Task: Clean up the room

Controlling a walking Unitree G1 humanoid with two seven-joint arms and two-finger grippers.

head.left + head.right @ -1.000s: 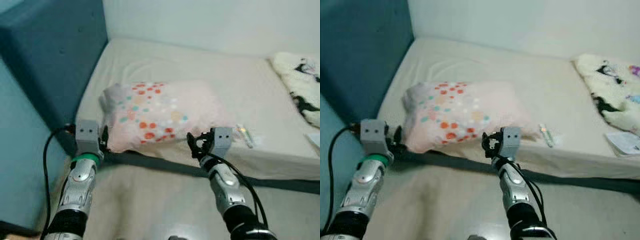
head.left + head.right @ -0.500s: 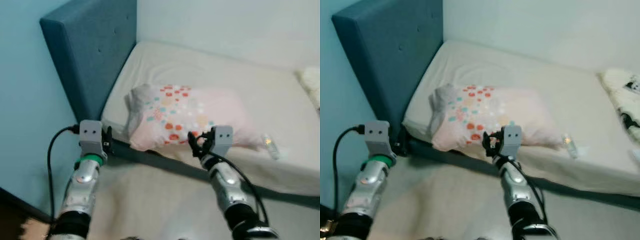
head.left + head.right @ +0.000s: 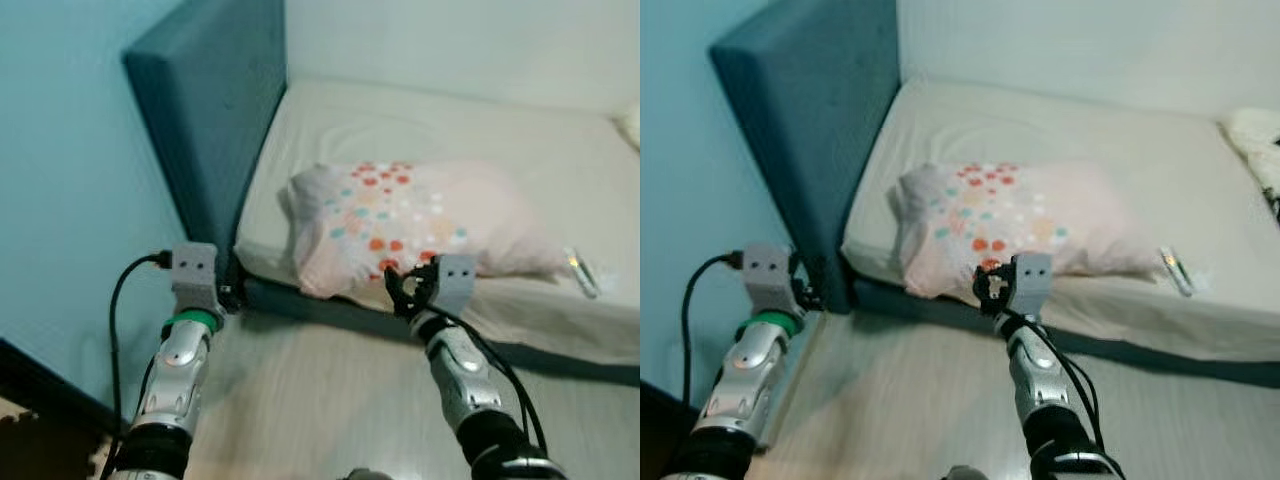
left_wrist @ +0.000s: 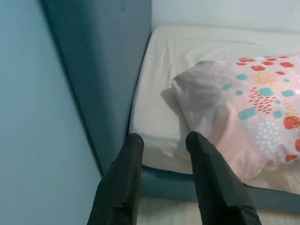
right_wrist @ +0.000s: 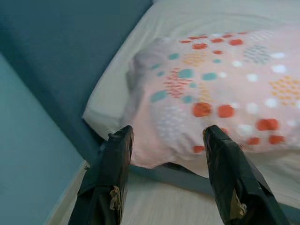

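- I'm facing the bed's cream-sheeted mattress, with the tall padded teal-blue headboard rising on my left against the pale blue wall.
- The soft pale-pink pillow dotted with red, orange and teal spots lies on the mattress near the front edge, one end close to the headboard.
- My left gripper hangs over the pale wood-look floor just beside the bed's bottom corner by the headboard; fingers parted, nothing between them.
- My right gripper hovers at the dark bed frame edge, right in front of the pillow's near side; fingers spread wide, empty, not touching the fabric.
- A small slim white object rests on the sheet beyond the pillow's far end; I can't tell what it is.
- A fluffy white blanket peeks in at the mattress's right edge.
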